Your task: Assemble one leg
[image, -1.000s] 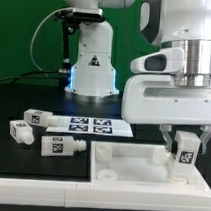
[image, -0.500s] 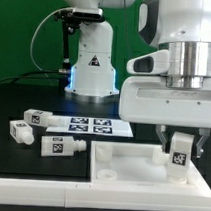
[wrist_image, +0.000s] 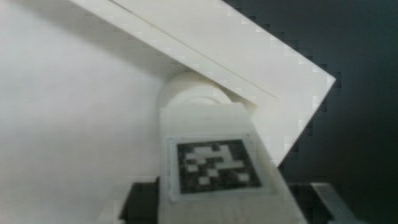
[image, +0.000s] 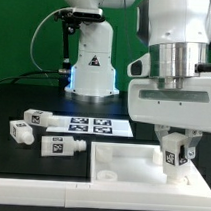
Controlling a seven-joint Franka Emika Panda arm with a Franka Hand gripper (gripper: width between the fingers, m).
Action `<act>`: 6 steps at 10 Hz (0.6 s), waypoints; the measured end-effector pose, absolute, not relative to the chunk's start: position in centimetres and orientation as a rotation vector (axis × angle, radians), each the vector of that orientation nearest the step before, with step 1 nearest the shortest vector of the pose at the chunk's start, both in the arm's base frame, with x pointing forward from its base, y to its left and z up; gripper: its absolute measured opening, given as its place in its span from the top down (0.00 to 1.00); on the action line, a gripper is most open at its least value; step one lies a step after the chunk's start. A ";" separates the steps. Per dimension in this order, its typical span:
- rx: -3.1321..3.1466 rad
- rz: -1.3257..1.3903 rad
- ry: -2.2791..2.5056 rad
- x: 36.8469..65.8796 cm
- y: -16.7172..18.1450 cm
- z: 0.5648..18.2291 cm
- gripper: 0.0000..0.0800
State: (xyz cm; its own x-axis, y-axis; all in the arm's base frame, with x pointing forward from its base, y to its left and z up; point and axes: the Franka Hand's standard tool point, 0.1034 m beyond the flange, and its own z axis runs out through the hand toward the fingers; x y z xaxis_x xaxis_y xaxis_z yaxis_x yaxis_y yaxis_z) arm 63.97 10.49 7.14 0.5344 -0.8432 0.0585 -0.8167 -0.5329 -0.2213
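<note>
My gripper (image: pixel 172 147) is shut on a white leg (image: pixel 172 152) with a black-and-white tag and holds it upright over the corner of the large white square panel (image: pixel 126 162) on the exterior view's right. In the wrist view the leg (wrist_image: pixel 212 150) sits between my two dark fingers (wrist_image: pixel 150 198), and its far end meets the panel's corner (wrist_image: pixel 231 85) at the raised rim. Three more legs lie on the black table at the exterior view's left: one (image: pixel 38 117), one (image: pixel 20 132) and one (image: pixel 63 145).
The marker board (image: pixel 90 124) lies flat behind the panel. The robot's white base (image: pixel 92 68) stands at the back. A white ledge (image: pixel 39 193) runs along the table's front.
The gripper and its leg have shifted a little toward the exterior view's left, still over the same panel corner. The loose legs have not moved.
</note>
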 end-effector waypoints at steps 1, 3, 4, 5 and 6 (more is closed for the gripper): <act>-2.672 -0.244 1.310 64.0 10.5 7.2 0.53; -2.898 -0.284 0.809 64.2 10.5 7.8 0.36; -2.955 -0.294 0.638 64.1 10.7 7.8 0.22; -2.960 -0.295 0.625 64.1 10.6 7.7 0.20; -2.992 -0.302 0.507 64.1 10.5 7.7 0.20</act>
